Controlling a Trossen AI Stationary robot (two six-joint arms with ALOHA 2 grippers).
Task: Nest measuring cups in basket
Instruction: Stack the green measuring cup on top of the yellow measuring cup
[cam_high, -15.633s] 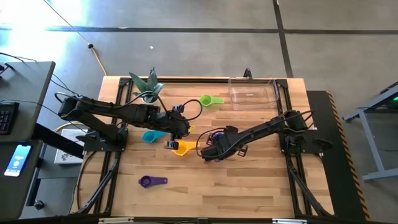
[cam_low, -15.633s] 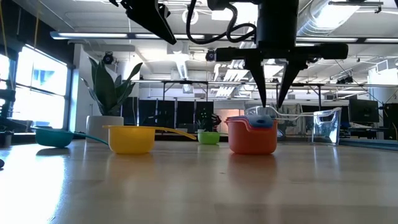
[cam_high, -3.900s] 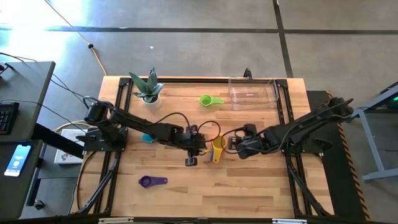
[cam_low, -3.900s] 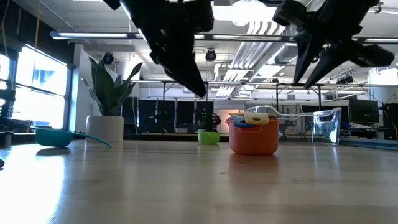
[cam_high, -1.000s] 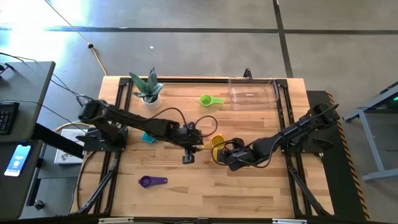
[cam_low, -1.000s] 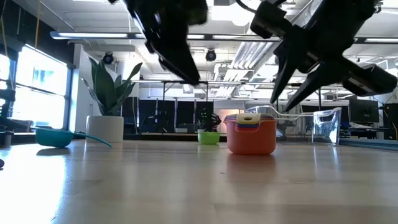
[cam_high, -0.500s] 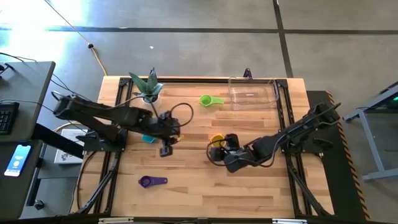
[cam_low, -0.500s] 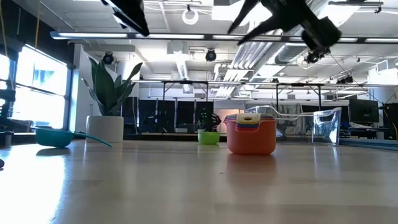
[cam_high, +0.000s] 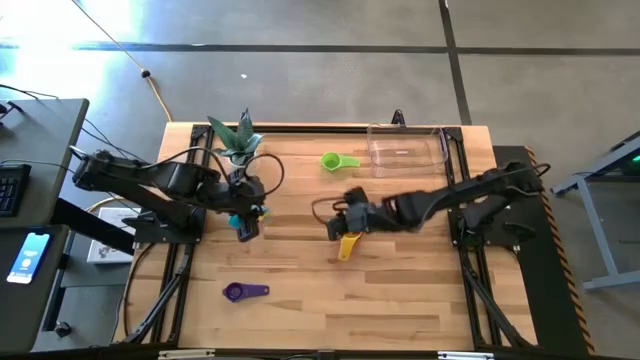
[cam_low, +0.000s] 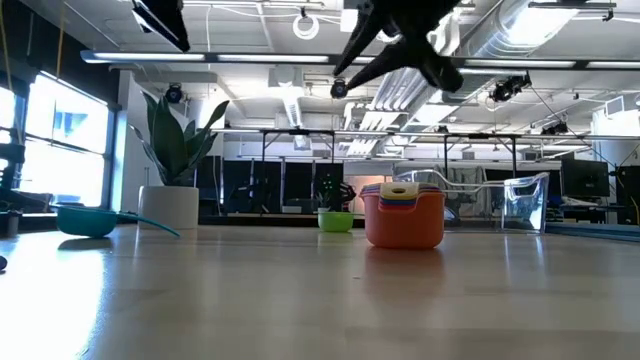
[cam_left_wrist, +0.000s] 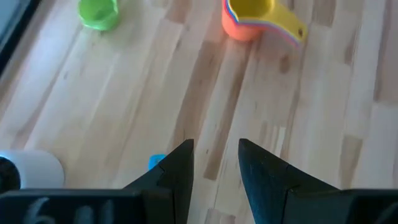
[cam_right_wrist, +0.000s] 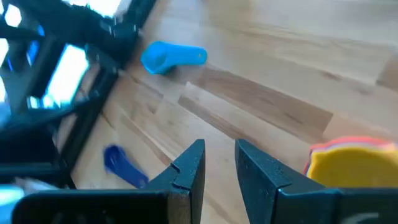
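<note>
Since the earliest picture, the yellow measuring cup (cam_high: 347, 243) has gone from standing alone on the tabletop (cam_high: 400, 300) to sitting nested on top of the orange cup (cam_low: 405, 222) near the table's middle. Over the last second, the left gripper (cam_high: 244, 229) has pulled back from that stack toward the table's left side, above the teal cup (cam_low: 85, 219) — and the right gripper (cam_high: 351, 222) has risen and turned roughly above the stack.
</note>
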